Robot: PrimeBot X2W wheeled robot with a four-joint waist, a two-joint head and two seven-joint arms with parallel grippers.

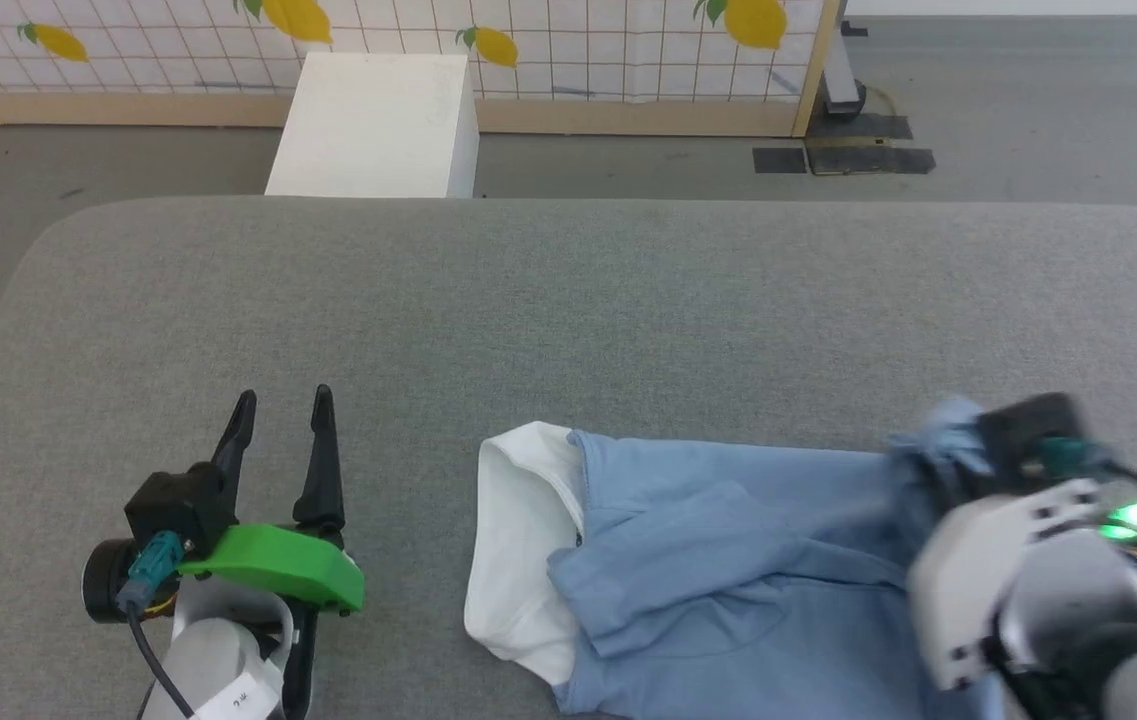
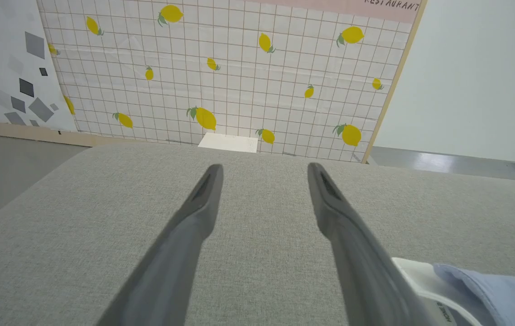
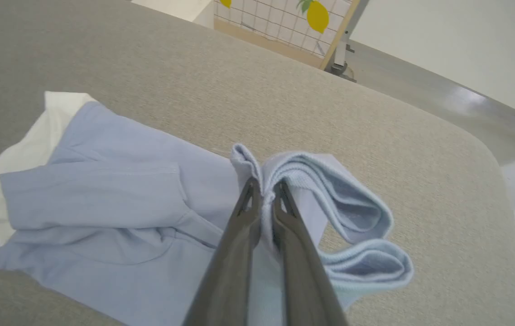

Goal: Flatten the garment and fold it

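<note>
Fold step in hand. Right pincer (image 3: 264,188) nipped shut on shirt (image 1: 728,560) edge, bunch raised off table (image 1: 568,300); rest lies ahead-left of it. Left pincer (image 1: 284,392) wide apart, empty; collar (image 1: 518,530) near its right. Next, probably: carry edge toward collar, lay flat.

The garment (image 1: 728,560) lies on the counter (image 1: 568,300) by its near edge, right of the middle, stretched from left to right. Its collar (image 1: 518,540) is the leftmost end, and a sleeve (image 3: 89,190) lies folded over the body. The left tool (image 1: 284,395) is over the counter to the left of the collar, apart from it, fingers pointing toward the far edge. The right tool (image 3: 266,190) is at the garment's right end, with a bunched fold between its fingers, raised off the counter. Behind the counter's far edge a box (image 1: 378,125) stands on the floor (image 1: 1028,100), with a screen (image 1: 568,50) behind it.
</note>
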